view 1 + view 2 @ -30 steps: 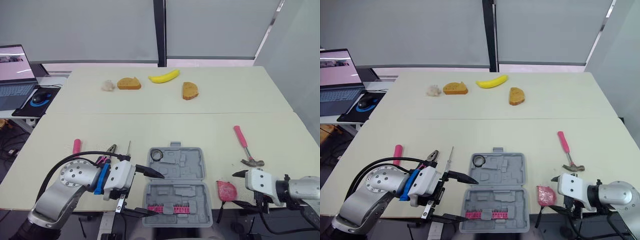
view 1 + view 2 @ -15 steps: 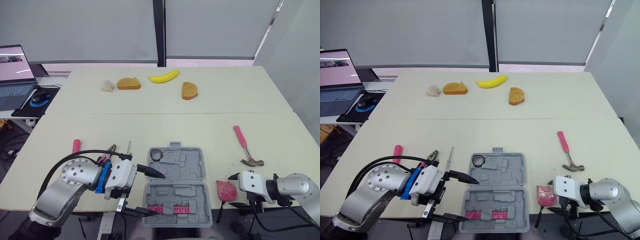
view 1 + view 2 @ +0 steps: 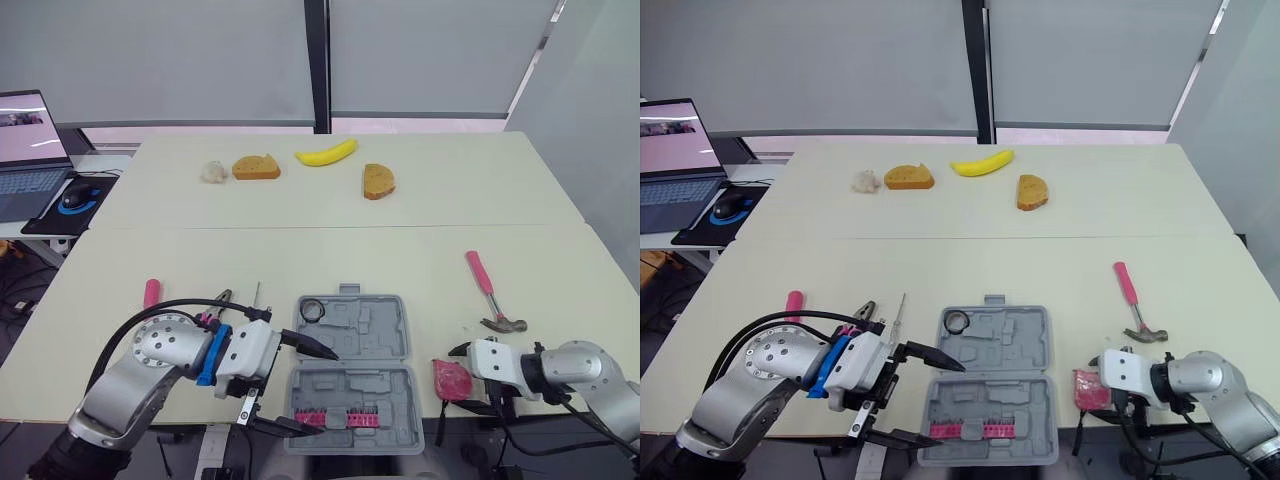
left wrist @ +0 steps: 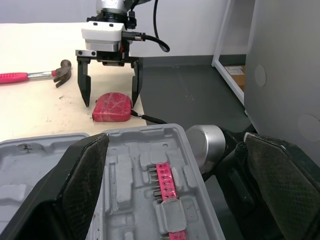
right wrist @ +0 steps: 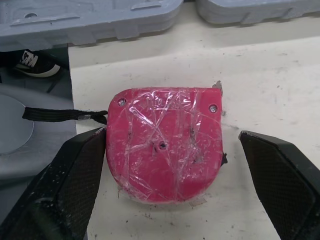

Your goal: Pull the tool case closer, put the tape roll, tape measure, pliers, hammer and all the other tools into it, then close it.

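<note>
The grey tool case (image 3: 352,370) lies open at the table's front edge, with a black tape roll (image 3: 313,310) in its far half and a pink bit strip (image 4: 167,200) in its near half. My left gripper (image 3: 308,388) is open, its fingers spread along the case's left side. The red tape measure (image 5: 164,142) sits right of the case, at the table edge. My right gripper (image 3: 457,380) is open and straddles it, one finger on each side, apart from it. The pink-handled hammer (image 3: 485,290) lies further back on the right. Pliers (image 3: 215,303), a screwdriver (image 3: 256,295) and a pink-handled tool (image 3: 151,293) lie left of the case.
A banana (image 3: 326,152), two bread pieces (image 3: 256,166) (image 3: 378,181) and a small pale lump (image 3: 213,172) lie along the far table. A laptop (image 3: 30,150) and mouse (image 3: 73,195) sit on a side desk at the far left. The tape measure's black strap (image 5: 60,115) hangs over the table edge.
My right gripper has come down until its fingers straddle the tape measure. My left gripper has shifted slightly toward the case and stays open.
</note>
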`<state>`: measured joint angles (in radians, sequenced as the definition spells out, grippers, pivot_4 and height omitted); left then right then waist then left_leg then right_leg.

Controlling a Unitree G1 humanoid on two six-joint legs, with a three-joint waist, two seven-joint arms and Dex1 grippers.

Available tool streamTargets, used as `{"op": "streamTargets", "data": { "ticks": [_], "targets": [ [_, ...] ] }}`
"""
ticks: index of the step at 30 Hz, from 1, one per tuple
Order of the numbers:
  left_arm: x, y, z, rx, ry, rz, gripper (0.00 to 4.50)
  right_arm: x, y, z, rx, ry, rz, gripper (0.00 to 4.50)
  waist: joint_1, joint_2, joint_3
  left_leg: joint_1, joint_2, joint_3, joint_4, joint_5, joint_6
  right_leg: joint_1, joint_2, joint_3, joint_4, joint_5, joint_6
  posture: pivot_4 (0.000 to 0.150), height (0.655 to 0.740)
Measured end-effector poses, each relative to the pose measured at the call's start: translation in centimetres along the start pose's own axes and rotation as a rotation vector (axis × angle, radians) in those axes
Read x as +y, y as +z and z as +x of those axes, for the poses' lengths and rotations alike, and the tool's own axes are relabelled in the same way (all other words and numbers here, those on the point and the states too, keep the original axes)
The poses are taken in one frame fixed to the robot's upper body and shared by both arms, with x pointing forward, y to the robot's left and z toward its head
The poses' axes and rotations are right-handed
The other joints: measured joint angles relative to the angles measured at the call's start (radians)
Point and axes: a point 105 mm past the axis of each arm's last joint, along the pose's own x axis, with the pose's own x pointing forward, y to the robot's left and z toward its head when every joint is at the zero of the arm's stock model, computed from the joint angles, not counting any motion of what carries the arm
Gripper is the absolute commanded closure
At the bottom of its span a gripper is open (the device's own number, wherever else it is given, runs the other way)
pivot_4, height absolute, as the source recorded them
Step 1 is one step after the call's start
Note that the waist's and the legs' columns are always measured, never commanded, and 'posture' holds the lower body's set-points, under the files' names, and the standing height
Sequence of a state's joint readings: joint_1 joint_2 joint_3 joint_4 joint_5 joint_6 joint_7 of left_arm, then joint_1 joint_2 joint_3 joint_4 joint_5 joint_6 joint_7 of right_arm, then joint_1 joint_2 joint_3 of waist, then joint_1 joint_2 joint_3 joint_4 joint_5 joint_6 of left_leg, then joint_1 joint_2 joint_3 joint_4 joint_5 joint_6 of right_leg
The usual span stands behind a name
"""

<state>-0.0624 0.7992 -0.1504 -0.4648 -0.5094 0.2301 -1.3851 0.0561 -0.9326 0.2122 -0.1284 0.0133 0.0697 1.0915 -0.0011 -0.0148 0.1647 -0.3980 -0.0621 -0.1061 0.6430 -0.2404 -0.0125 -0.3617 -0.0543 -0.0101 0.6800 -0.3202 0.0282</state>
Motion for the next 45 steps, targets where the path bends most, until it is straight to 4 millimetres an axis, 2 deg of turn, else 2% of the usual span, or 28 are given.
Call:
{"op": "streamTargets", "data": {
  "ticks": [3,6,8,13,18,20,24,27,30,34,39,45],
  "targets": [
    [0.0,0.0,0.0,0.0,0.001,0.001,0.0,0.1,-0.2,0.3,0.0,0.007,0.004,0.03,0.0,0.0,0.0,0.0,0.0,0.0,0.0,0.0,0.0,0.0,0.0,0.0,0.0,0.0,0.0,0.15,0.7361],
    [0.1,0.0,0.0,0.001,0.002,0.002,0.0,0.1,-0.2,0.4,0.0,0.009,-0.005,0.6,0.0,0.0,0.0,0.0,0.0,0.0,0.0,0.0,0.0,0.0,0.0,0.0,0.0,0.0,0.0,0.15,0.7361],
    [0.1,0.0,0.0,0.003,0.004,0.004,0.0,0.0,-0.1,0.5,0.002,0.006,-0.013,1.28,0.0,0.0,0.0,0.0,0.0,0.0,0.0,0.0,0.0,0.0,0.0,0.0,0.0,0.0,0.0,0.15,0.7361],
    [0.5,-0.1,-0.1,0.009,0.031,0.002,0.0,-0.3,-0.1,0.3,0.005,-0.004,-0.005,1.33,0.0,0.0,0.0,0.0,0.0,0.0,0.0,0.0,0.0,0.0,0.0,0.0,0.0,0.0,0.0,0.15,0.7361],
    [1.3,-0.8,-0.8,0.033,0.088,-0.014,0.0,-1.0,0.9,-1.2,0.027,-0.026,-0.032,1.33,0.0,0.001,0.001,0.0,0.0,0.0,0.0,0.0,0.0,0.0,0.0,0.0,0.0,0.0,0.0,0.15,0.7361],
    [1.9,-1.3,-1.8,0.078,0.14,-0.025,0.0,-1.9,2.0,-2.3,0.068,-0.03,-0.071,1.33,-0.002,0.002,0.001,0.0,0.0,0.0,0.0,0.0,0.0,-0.001,0.0,0.0,0.001,0.0,0.0,0.15,0.7361],
    [3.1,-2.0,-3.2,0.147,0.232,-0.025,0.0,-4.4,5.9,-3.7,0.076,-0.079,-0.163,1.33,-0.003,0.002,0.001,0.0,0.001,-0.001,0.0,0.0,0.0,-0.001,0.001,-0.001,0.001,0.001,-0.001,0.15,0.7361],
    [4.3,-2.1,-3.3,0.172,0.293,-0.002,0.0,-5.7,8.0,-2.8,0.09,-0.057,-0.212,1.33,-0.003,0.002,0.002,-0.001,0.001,0.0,0.0,0.0,0.0,-0.003,0.001,0.0,0.0,0.001,-0.001,0.15,0.7361],
    [5.2,-1.9,-3.1,0.175,0.325,0.005,0.0,-6.5,9.3,-1.2,0.122,-0.004,-0.229,1.33,-0.004,0.002,0.002,-0.002,0.0,0.0,0.001,0.0,0.0,-0.003,0.001,0.0,0.001,0.001,-0.001,0.15,0.7361],
    [5.6,-2.3,-3.0,0.201,0.336,-0.006,0.0,-7.8,11.6,0.5,0.137,0.043,-0.258,1.33,-0.007,0.002,0.002,-0.003,0.0,0.0,0.0,0.0,0.0,-0.006,0.001,0.0,0.001,0.001,-0.001,0.15,0.7361],
    [6.3,-2.7,-2.6,0.228,0.363,0.009,0.0,-9.0,11.8,2.3,0.201,0.088,-0.268,1.33,-0.007,0.002,0.002,-0.003,0.0,0.0,0.001,0.0,-0.001,-0.006,0.001,0.001,0.002,0.001,-0.002,0.15,0.7361],
    [6.9,-3.0,-2.2,0.226,0.399,0.023,0.0,-9.2,11.9,4.0,0.241,0.146,-0.278,1.33,-0.009,0.002,0.002,-0.003,0.0,0.0,0.001,0.0,-0.001,-0.007,0.001,0.001,0.002,0.002,-0.002,0.15,0.7361]
  ]
}}
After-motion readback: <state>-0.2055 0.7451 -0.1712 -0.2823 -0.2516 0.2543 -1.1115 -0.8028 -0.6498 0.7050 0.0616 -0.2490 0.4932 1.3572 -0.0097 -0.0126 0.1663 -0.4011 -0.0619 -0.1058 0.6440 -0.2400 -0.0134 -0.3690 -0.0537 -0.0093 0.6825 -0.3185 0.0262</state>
